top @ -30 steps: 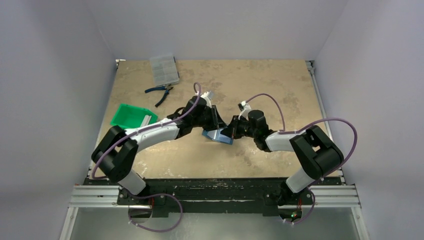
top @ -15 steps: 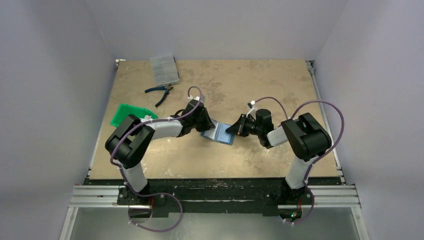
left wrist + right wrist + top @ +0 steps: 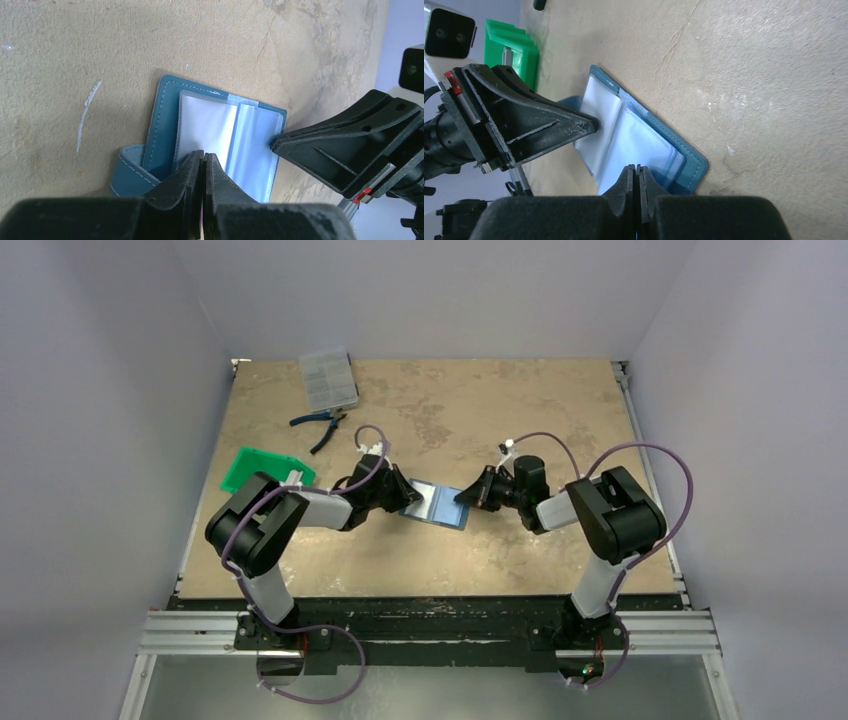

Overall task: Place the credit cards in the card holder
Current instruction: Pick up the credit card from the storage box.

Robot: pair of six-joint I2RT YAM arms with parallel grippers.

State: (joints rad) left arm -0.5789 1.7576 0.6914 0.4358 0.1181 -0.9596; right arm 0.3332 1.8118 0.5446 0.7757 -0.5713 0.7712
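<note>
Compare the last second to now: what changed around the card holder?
Both arms drew back from over the card holder: left gripper leftward, right gripper rightward. Both are shut, tips at its opposite edges, holding nothing visible. The holder now lies open flat, pockets exposed. The green tray, pliers and clear box stayed put.

The card holder [image 3: 215, 127] lies open on the tan table [image 3: 100, 50], its shiny inner pockets facing up inside a teal-blue border. The left gripper [image 3: 202, 156] comes in at the card holder's left edge, fingers pressed together, tips over the edge of the left pocket. The right gripper [image 3: 275, 143], also closed, has its tip at the card holder's right edge. A clasp tab [image 3: 127, 172] sticks out at its lower left corner. The left pocket looks whiter, possibly with a card inside; the glare makes that unclear. A white scratch [image 3: 87, 112] marks the table left of the card holder.
</note>
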